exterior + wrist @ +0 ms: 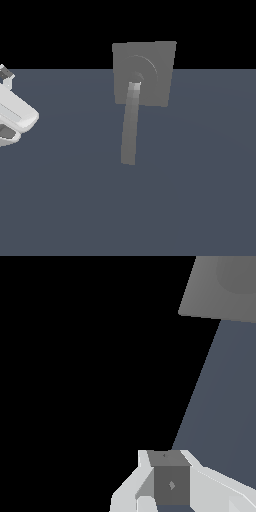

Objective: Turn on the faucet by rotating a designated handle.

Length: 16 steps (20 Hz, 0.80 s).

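1. Exterior view: the faucet (155,62), a plain matte grey fixture, stands as a square flat plate with raised concentric ring ridges at the far edge of the dark blue-grey counter (200,190), roughly midway along that edge.
2. The handle (131,125), a long, narrow, slightly curved grey bar, starts at the centre of the rings and runs toward the near edge of the counter. It is longer than the plate is wide, so its free end offers the best leverage for rotation about the ring centre.
3. The glossy white robot arm (15,115) enters at the exterior view's left, well apart from the handle. No contact exists.
4. Wrist view: a corner of the faucet plate (210,291) shows, with the counter beyond it; the handle is not in this view. The camera is aimed mostly past the fixture, into empty black.
5. The jaws (167,481) appear only as a white housing and one grey block. Their opening cannot be determined, and nothing is visibly held.
6. Judgement: the task is not yet begun; the next move calls for bringing the jaws beside the handle's free end.
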Available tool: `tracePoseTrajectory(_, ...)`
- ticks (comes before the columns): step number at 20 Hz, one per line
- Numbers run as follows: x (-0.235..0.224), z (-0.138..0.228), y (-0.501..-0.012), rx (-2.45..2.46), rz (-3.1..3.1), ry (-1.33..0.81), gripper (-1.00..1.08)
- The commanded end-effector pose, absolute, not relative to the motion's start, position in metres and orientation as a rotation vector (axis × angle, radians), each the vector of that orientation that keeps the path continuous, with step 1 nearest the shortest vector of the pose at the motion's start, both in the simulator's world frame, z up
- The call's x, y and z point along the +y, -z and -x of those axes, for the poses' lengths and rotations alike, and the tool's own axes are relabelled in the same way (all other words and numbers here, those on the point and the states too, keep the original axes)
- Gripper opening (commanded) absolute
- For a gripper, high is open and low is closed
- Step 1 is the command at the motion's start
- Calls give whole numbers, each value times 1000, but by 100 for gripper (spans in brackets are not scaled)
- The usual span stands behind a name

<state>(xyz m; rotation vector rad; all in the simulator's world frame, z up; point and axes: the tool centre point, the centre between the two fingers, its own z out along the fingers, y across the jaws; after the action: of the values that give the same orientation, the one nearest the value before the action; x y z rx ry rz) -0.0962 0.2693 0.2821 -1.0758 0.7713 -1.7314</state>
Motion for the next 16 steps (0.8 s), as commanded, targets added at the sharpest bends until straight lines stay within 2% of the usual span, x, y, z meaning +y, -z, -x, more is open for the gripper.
tracePoseTrajectory(1, 245, 90, -243, 719, 1257, 1851, -100)
tracePoseTrajectory(8, 160, 86, -151, 547, 1755, 2127, -100)
tracePoseTrajectory(16, 83, 99, -96, 380, 2154, 2274, -100)
